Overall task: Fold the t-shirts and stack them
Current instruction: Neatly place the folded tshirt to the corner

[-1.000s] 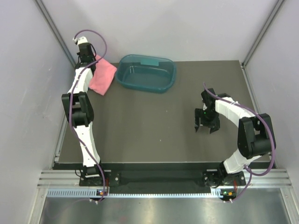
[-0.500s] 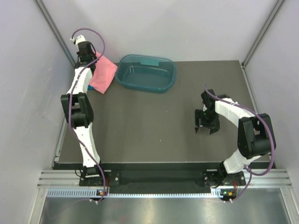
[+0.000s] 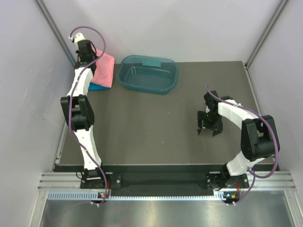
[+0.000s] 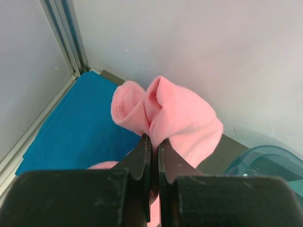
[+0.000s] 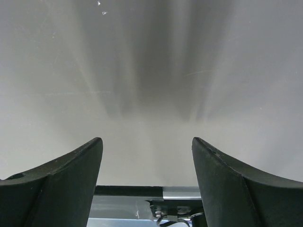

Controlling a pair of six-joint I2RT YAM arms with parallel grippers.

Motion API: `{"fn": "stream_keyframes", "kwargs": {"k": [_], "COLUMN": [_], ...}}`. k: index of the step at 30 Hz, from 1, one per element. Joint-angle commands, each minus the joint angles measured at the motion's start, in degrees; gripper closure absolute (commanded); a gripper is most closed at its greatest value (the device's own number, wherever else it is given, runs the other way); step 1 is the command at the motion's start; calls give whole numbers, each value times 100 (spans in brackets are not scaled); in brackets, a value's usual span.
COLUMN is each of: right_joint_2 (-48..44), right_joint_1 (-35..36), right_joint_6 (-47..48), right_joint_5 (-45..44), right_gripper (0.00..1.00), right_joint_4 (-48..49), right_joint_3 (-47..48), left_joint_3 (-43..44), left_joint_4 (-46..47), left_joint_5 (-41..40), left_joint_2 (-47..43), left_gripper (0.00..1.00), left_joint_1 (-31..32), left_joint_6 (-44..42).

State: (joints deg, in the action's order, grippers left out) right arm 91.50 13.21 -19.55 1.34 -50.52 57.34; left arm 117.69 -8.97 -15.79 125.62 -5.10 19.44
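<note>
Up has gone the pink shirt (image 3: 106, 69): a second ago it already hung from the gripper, nearer the tub (image 3: 148, 88), and now the left gripper (image 3: 89, 58) has drawn it up and back into the far left corner of the bench (image 3: 142, 132), close against the wall. That uncovers the blue shirt (image 3: 97, 86), lying flat right in that corner. The right gripper (image 3: 208, 127) has not budged; it hangs near the right edge with its jaws spread wide and nothing between them, the wrist view showing only bare surface below.

From the left wrist camera the left gripper (image 4: 152, 138) is clamped tight on a doubled fold of the pink shirt (image 4: 182, 118), and the cloth bunches into two soft lobes just past the tips. Below it the blue shirt (image 4: 80, 127) looks smooth and squared off, probably folded already.

To my eye the pink cloth is light and limp, with no stiffness at all. It sags wherever it is not held, so a single pinch lets the rest dangle and twist. It should not slip from a firm nip, and nothing about it is fragile. Better holds would be a hem or shoulder edge, ideally two corners at once, so that it hangs flat before being laid on the blue one.
</note>
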Motion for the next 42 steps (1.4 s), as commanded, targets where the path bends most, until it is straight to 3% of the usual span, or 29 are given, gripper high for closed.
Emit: {"fn": "stream_keyframes", "kwargs": {"k": [1,17,31,42], "right_joint_2": [-194,-54,43,315], "right_joint_1": [-47,-38,-29,85], "right_joint_6": [-22,-180,-391,-541], "right_joint_5": [-38,6,-47,-99], "right_gripper": [23,23,23,22], "right_joint_4": [60,78,-28,-107], "right_joint_3": [67,119,128,234], "left_joint_3": [-18,325,791,940], "left_joint_4": [572,247,220,423], "left_joint_5": [-152,6,471,270], "left_joint_2": [-424,-223,595,1174], "left_gripper": [100,100,100,100], "left_joint_1": [-70,-403,-553,-553], "left_joint_6": [16,-537,-740,-1144]}}
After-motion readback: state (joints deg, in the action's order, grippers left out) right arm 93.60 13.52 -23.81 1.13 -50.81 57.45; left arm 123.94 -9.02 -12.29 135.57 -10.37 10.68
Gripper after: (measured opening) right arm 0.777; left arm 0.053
